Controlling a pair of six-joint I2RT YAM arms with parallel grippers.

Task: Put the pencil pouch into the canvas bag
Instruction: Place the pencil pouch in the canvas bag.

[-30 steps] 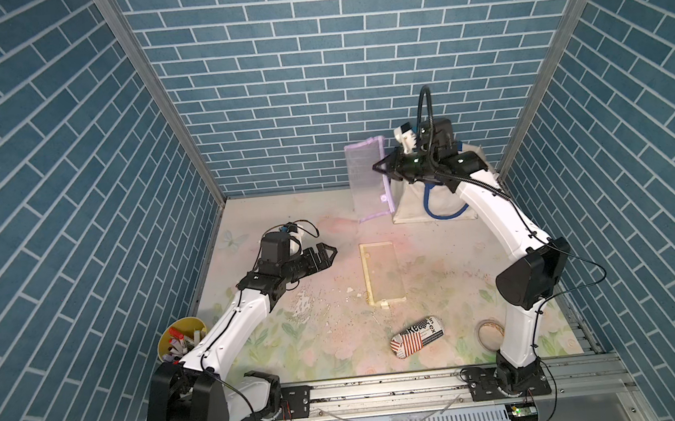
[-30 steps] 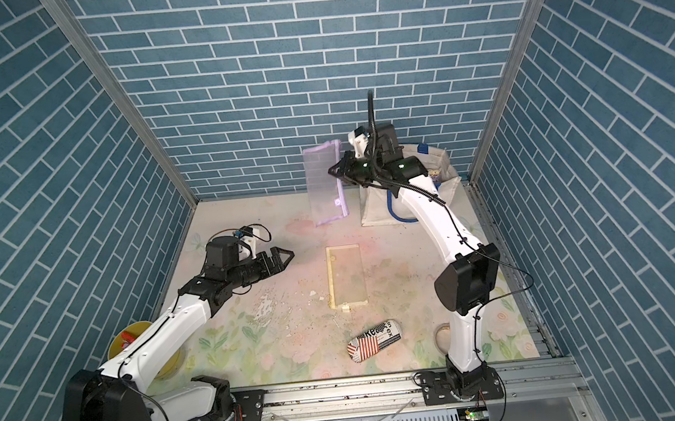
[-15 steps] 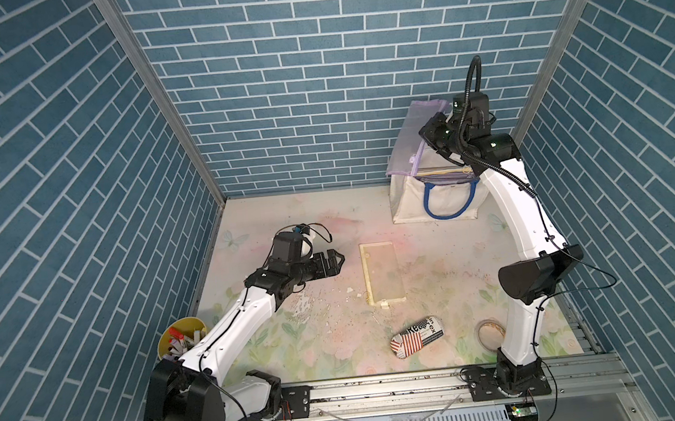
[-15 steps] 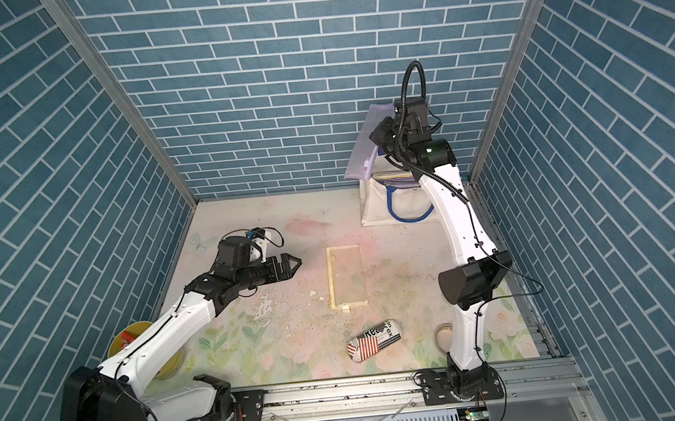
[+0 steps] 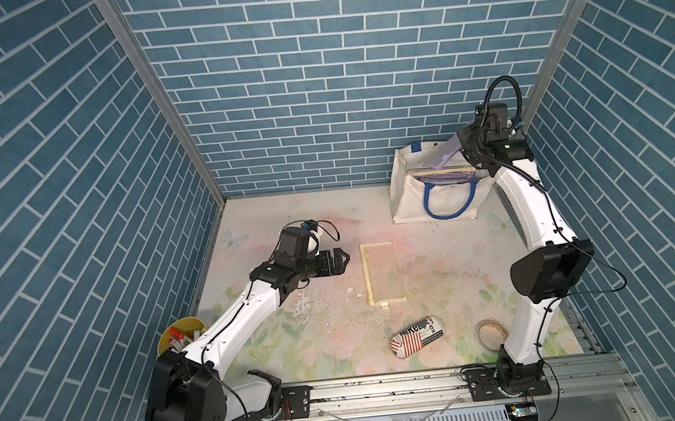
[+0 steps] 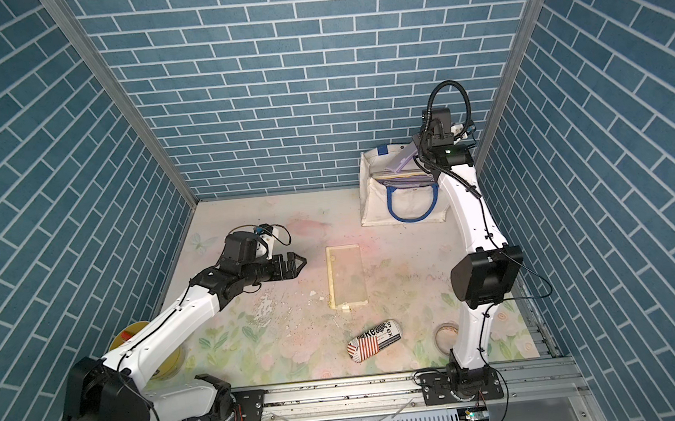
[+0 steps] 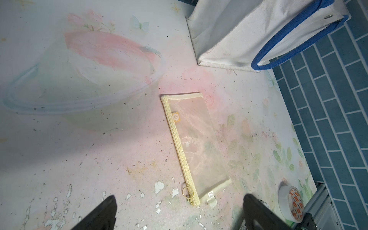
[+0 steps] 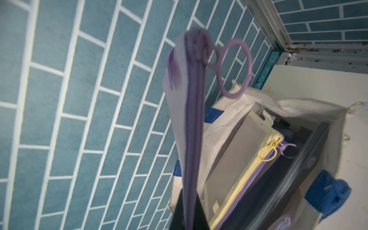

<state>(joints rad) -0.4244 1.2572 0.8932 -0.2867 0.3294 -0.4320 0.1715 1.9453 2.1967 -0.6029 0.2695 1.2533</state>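
Note:
The off-white canvas bag with blue handles stands open at the back right. My right gripper is shut on a translucent purple pencil pouch, holding it tilted above the bag's mouth, zipper ring at the far end. The bag holds other flat pouches. A clear, yellow-trimmed pouch lies flat mid-table. My left gripper hovers open just left of it, holding nothing.
A flag-patterned pouch lies near the front. A tape roll sits beside the right arm's base. A yellow bowl stands at the front left. Brick walls close in behind and right of the bag.
My right arm swung the purple pouch from left of the bag, up and over to above its mouth. My left arm shifted right, toward the yellow-trimmed pouch, still open.

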